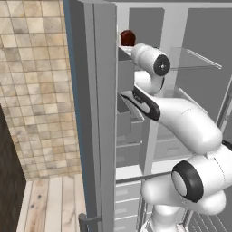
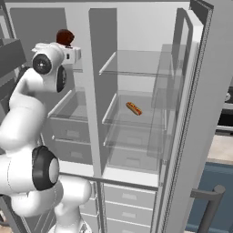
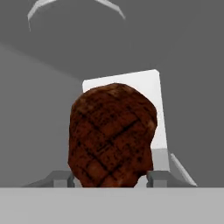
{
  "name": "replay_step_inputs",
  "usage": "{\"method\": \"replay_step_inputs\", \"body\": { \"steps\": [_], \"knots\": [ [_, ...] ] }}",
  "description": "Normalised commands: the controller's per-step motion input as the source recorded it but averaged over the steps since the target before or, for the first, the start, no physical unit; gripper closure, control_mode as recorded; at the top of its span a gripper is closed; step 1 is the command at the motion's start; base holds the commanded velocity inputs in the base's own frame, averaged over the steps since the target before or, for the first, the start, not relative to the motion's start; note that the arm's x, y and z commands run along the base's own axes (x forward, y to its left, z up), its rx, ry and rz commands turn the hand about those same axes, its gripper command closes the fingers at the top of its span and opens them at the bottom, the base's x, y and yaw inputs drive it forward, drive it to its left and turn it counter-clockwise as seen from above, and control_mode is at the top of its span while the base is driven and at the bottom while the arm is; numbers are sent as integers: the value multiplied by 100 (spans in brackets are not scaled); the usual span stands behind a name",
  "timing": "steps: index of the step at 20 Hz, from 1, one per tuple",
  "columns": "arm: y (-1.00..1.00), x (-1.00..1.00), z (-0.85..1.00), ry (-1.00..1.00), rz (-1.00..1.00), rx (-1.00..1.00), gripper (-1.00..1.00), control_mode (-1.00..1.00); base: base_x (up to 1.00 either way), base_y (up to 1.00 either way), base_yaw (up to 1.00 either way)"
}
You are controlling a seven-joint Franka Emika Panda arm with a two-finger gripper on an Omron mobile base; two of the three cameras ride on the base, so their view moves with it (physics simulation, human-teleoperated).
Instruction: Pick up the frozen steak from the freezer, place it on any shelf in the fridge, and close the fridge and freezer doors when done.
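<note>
Closing around the frozen steak point(image 3: 111, 135) in the freezer point(image 1: 124, 90), the end effector point(image 3: 111, 181) brackets it, grip uncertain — next, lift toward the fridge point(image 2: 136, 91) shelf point(image 2: 132, 63) at 3 o'clock.

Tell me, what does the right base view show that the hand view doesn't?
Right base view alone: the white arm, the fridge's glass shelves, an orange sausage lying on one, and the open fridge door. Hand view alone: the steak's criss-cross surface close up, with a white panel behind it. Both: the dark red-brown frozen steak at the pincer, inside the grey freezer.
</note>
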Motion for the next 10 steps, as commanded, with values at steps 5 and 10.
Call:
{"method": "replay_step_inputs", "body": {
  "steps": [5,10],
  "knots": [
    [-20,-100,86,-10,0,1,100,-100,0,0,0],
    [-35,-100,68,1,0,-2,100,-100,0,0,0]
  ]
}}
